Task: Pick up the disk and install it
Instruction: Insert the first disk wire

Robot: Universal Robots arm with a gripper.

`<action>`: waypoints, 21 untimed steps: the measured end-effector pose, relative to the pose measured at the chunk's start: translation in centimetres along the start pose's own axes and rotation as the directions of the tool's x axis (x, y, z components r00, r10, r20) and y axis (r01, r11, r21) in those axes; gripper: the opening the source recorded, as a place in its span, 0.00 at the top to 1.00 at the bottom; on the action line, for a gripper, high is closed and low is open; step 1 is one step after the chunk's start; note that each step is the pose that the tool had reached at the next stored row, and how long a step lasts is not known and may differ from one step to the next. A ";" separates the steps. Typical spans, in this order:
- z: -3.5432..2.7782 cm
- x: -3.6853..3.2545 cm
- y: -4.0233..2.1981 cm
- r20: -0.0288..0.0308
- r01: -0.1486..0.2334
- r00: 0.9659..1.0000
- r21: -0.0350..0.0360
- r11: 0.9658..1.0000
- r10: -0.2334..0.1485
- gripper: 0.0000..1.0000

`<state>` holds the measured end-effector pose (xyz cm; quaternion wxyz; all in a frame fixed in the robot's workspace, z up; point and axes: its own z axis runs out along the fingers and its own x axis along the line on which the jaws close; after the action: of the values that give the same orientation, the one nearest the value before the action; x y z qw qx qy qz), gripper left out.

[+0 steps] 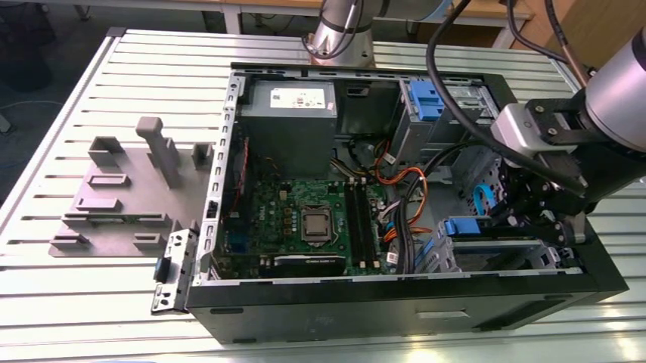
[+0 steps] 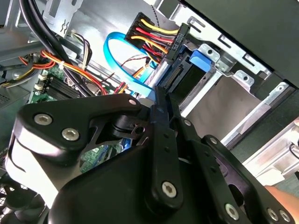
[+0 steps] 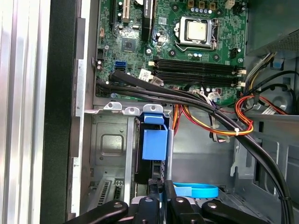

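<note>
The gripper (image 1: 545,215) hangs inside the open computer case (image 1: 302,302), jaws closed on something thin, just beside the disk (image 3: 154,144) (blue bracket visible), which sits in the drive cage (image 3: 110,144).

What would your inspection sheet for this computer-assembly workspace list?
Surface: slatted metal table carrying an open computer case.
Job's things: the disk, blue bracket showing, sits in a slot of the drive cage.
Clutter: grey holder stand beside the case, on the exterior view's left.
Grippers: claw at the disk's end, inside the case.
Cables: black cables and red-yellow wires run beside the cage; blue cable loops nearby.
Surroundings: arm's base at the table's far edge.
</note>
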<state>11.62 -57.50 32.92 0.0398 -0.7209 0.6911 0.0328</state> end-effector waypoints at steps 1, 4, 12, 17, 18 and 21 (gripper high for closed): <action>0.01 0.00 0.00 0.000 0.000 1.000 0.000 1.000 0.000 0.84; 0.03 0.00 0.00 0.000 0.000 1.000 0.000 1.000 0.000 0.84; 0.07 0.01 0.00 0.001 0.000 1.000 0.000 1.000 0.000 0.76; -0.23 -0.03 0.00 0.001 0.000 1.000 0.000 1.000 0.000 0.76; -0.40 -0.04 -0.01 0.000 0.000 1.000 0.000 1.000 0.000 0.76; -0.95 -0.10 -0.01 0.000 0.000 1.000 0.000 1.000 0.000 0.76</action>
<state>11.62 -57.49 33.87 0.0400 -0.7209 0.6911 0.0329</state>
